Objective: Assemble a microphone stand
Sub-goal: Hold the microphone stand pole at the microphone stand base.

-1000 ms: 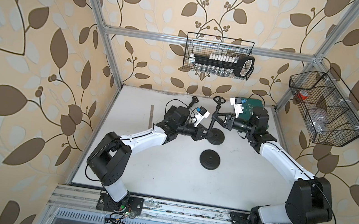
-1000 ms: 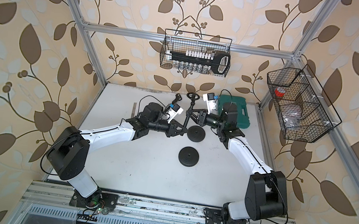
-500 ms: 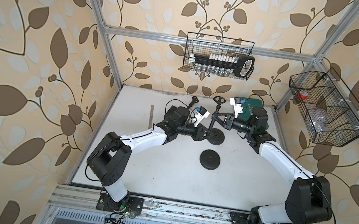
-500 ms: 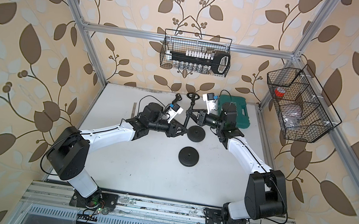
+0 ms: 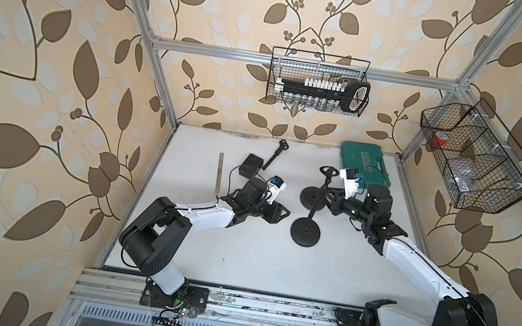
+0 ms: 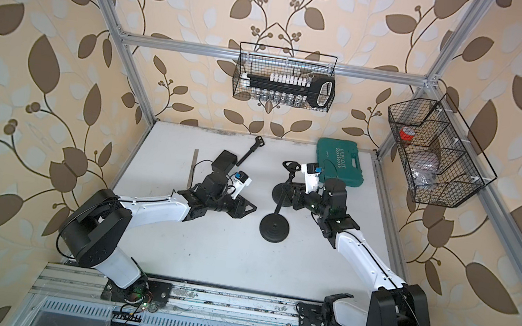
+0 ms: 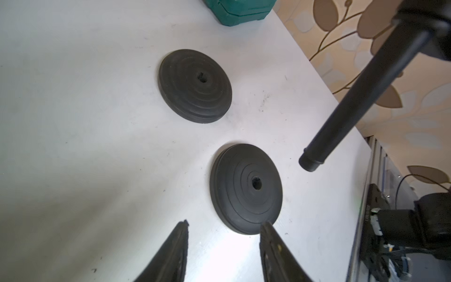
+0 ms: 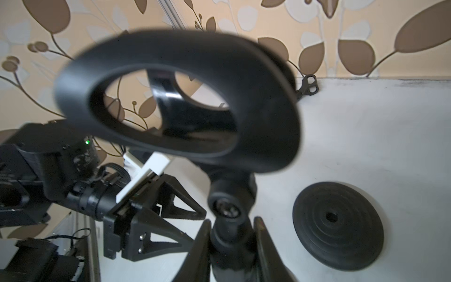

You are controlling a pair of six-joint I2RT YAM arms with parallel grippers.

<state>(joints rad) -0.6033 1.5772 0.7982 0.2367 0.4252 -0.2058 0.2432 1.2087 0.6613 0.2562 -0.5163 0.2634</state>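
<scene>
R end effector [image 8: 231, 219] on pole [image 8: 231, 244], clip ring [image 8: 263, 117] blurry up close

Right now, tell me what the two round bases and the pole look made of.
Near base and far base: probably rubber or rubber-coated, matte black, with moulded concentric rings. Pole: smooth satin black tube, likely painted metal, possibly plastic.
</scene>
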